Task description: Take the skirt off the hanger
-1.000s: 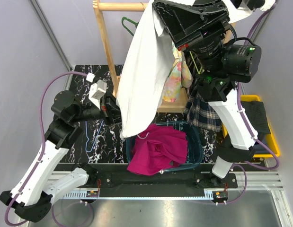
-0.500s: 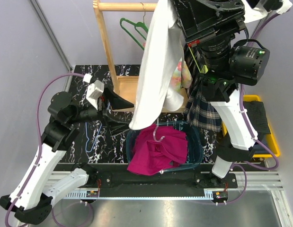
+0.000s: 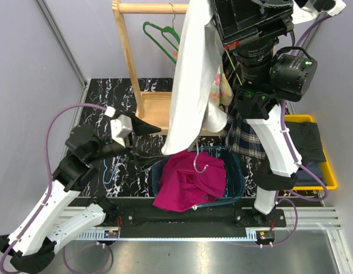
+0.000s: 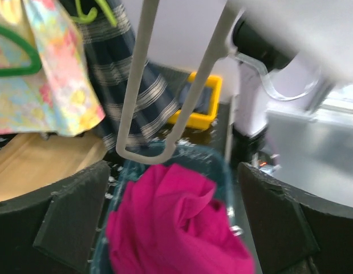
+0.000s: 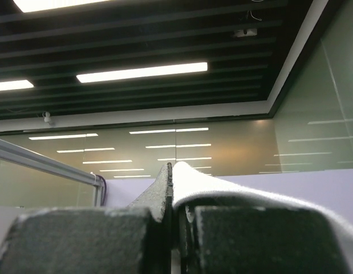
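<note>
Right gripper [image 5: 173, 197]: jaws pressed shut on a fold of the white skirt [image 3: 193, 80], which is held high beside the wooden rack [image 3: 128, 57].
Left gripper [image 4: 173, 211]: jaws spread wide, nothing gripped. The white hanger [image 4: 134, 85] is seen between them, below the skirt, over the pink garment [image 3: 190, 182] in the teal basket [image 3: 236, 165].

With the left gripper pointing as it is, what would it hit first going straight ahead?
Probably the white hanger dangling ahead of the left gripper; depth is hard to judge.
</note>
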